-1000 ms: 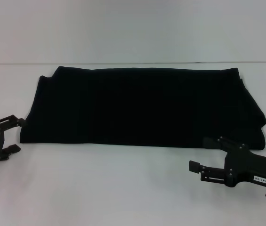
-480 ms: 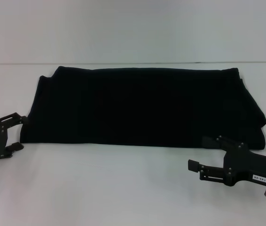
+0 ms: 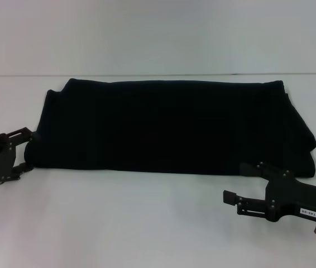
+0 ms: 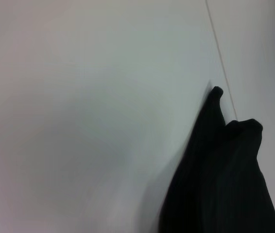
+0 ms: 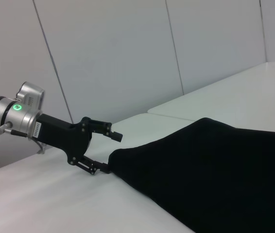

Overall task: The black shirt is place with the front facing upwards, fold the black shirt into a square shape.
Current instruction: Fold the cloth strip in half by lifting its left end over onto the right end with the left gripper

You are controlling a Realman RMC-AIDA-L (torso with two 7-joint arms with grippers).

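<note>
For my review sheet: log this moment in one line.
shirt: folded band on table | left gripper: open at its left corner | right gripper: open at its near right edge

Even, diffuse light all over, and the white worktop (image 3: 147, 223) reads bright, almost washed out in the head view. The black shirt (image 3: 169, 125) swallows the light: barely a fold visible, just a flat dark mass. Only soft, faint shadows sit under its near edge. In the left wrist view a broad grey shadow spreads across the worktop, and the cloth edge is smeared, out of focus. The right wrist view is crisper, with a green indicator glowing on the far arm.
</note>
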